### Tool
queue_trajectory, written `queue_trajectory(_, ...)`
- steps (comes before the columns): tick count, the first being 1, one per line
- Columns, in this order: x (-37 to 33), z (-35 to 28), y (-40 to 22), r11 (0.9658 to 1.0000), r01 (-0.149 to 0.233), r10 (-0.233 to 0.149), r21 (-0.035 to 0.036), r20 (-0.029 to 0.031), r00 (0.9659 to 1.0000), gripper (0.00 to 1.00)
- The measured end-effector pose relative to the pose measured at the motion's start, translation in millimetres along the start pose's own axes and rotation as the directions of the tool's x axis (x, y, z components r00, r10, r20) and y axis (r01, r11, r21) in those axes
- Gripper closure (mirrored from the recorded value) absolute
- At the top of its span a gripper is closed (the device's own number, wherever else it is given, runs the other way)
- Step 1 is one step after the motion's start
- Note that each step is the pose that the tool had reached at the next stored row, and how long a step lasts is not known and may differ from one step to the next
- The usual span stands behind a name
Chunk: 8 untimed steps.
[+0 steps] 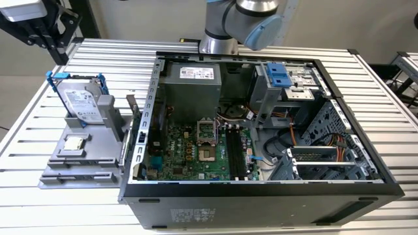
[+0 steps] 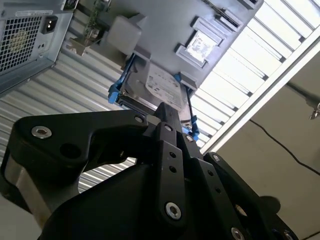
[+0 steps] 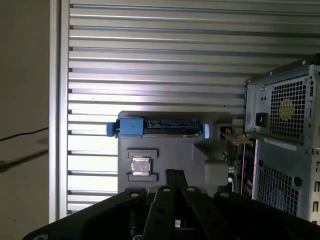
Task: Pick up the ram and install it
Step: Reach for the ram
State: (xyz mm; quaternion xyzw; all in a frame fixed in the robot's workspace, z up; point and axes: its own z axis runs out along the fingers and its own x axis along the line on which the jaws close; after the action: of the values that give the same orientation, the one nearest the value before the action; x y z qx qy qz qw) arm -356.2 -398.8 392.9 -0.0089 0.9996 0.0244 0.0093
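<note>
The ram (image 1: 132, 111) is a thin dark stick lying in a long low holder at the front of the grey fixture (image 1: 85, 156), past the processor chip. The first wrist view has the ram (image 3: 234, 150) hidden behind the gripper, and the second wrist view has the ram (image 2: 91, 22) near the top edge. My gripper (image 3: 174, 174) hangs well above the fixture, over its middle, apart from the ram. In the second wrist view the gripper (image 2: 166, 111) has its black fingers closed together with nothing between them.
The open computer case (image 1: 140, 147) lies on the slatted table, with its motherboard and long black memory slots (image 1: 235, 152) facing up. On the fixture are a silver hard drive in a blue bracket (image 1: 81, 100) and a small square processor chip (image 1: 74, 142). The arm (image 1: 228, 22) rises behind the case.
</note>
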Motion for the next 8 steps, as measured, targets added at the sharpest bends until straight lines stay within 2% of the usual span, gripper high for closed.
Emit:
queue_trajectory(5,9.8,-0.2,0.2,1.0000,0.003,-0.003,0.0000,-0.0002,1.0000,1.00)
queue_trajectory(8,10.1,-0.2,0.2,1.0000,0.004,-0.004,-0.0001,-0.0002,1.0000,1.00)
